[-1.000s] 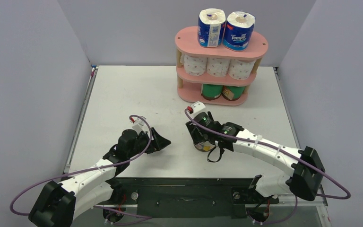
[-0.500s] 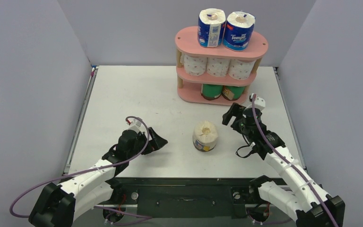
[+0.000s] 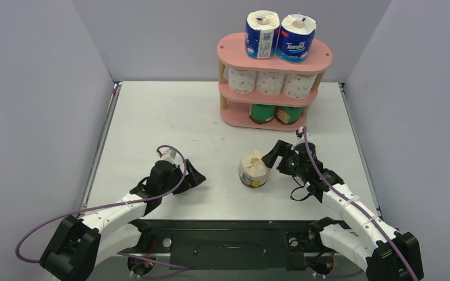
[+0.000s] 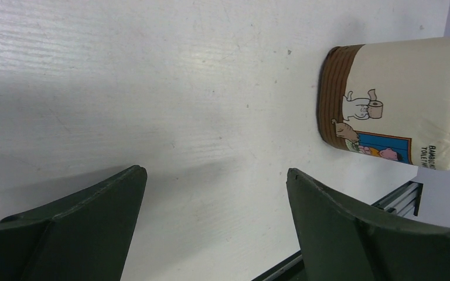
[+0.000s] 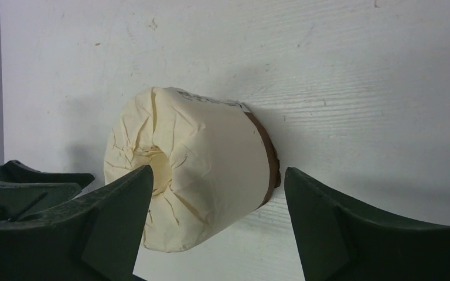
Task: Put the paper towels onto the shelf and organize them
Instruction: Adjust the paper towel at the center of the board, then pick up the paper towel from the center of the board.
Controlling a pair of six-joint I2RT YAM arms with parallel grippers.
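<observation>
The cream-wrapped brown roll (image 3: 254, 168) stands upright on the table between my arms; it shows in the left wrist view (image 4: 395, 102) and the right wrist view (image 5: 193, 164). My right gripper (image 3: 274, 156) is open just right of the roll, its jaws both on that side of it, apart from it. My left gripper (image 3: 195, 175) is open and empty to the roll's left. The pink shelf (image 3: 234, 44) holds two blue-white rolls (image 3: 262, 34) on top, three pink-dotted white rolls (image 3: 269, 83) in the middle and two green-wrapped rolls (image 3: 275, 113) at the bottom.
Grey walls (image 3: 35, 117) enclose the white table (image 3: 164, 117) on three sides. A dark metal rail (image 3: 228, 240) runs along the near edge by the arm bases. The left gripper's fingers show at the left edge of the right wrist view (image 5: 23, 187).
My right arm let go of the cream roll, swung out right, then came back left toward it with jaws open. The left gripper barely shifted.
</observation>
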